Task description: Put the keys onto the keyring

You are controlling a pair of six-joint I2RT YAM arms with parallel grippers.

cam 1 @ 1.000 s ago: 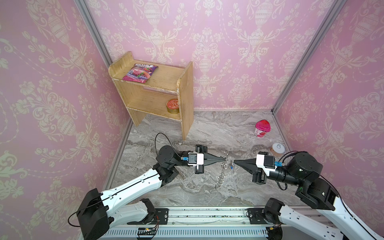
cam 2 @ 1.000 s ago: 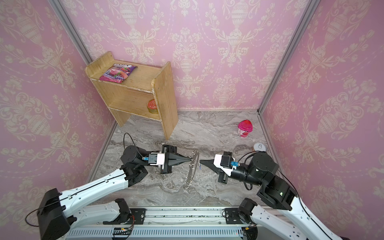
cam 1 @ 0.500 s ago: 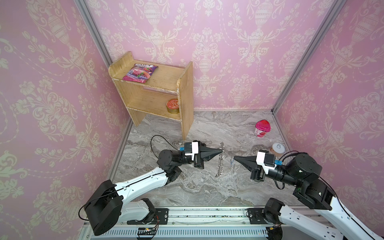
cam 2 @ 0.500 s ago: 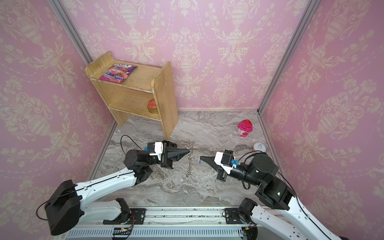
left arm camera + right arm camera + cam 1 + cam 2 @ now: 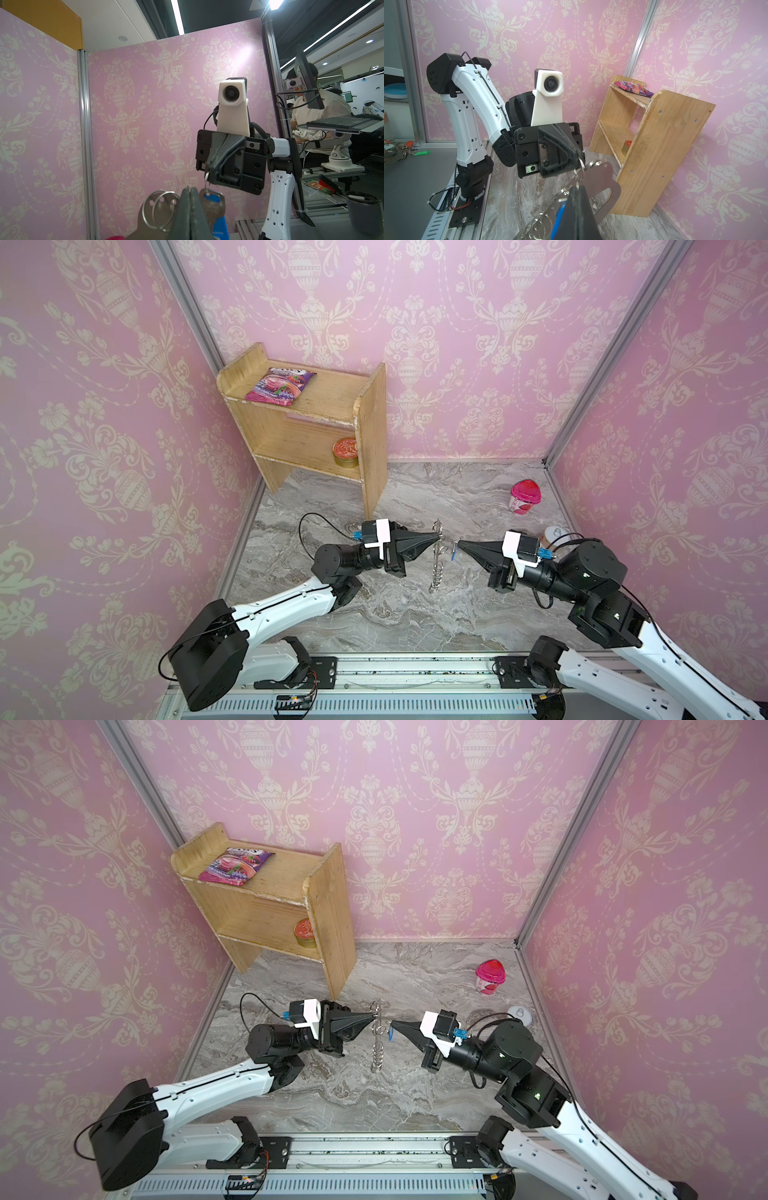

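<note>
The keyring (image 5: pixel 434 568) is a flat grey plate, seen edge-on in both top views and held upright above the marble floor. My left gripper (image 5: pixel 435 536) is shut on its upper end. In the left wrist view its rings (image 5: pixel 162 209) sit beside my shut left gripper (image 5: pixel 190 189). The keys (image 5: pixel 212 205), with their blue tag (image 5: pixel 219 225), hang from a small ring. My right gripper (image 5: pixel 458 545) is shut on that ring, close to the plate. The right wrist view has the blue tag (image 5: pixel 559 214) beside the right gripper (image 5: pixel 577 188), with the plate (image 5: pixel 602 182) just beyond.
A wooden shelf (image 5: pixel 370 439) stands at the back left, with a purple packet (image 5: pixel 279 385) on top and a red tin (image 5: pixel 345 450) on the lower board. A pink-lidded cup (image 5: pixel 524 497) and a white can (image 5: pixel 555 533) stand by the right wall.
Both grippers have shifted toward the back wall, the left carrying the plate with it. The right gripper, still holding the keys, has followed and stayed close to the plate.
</note>
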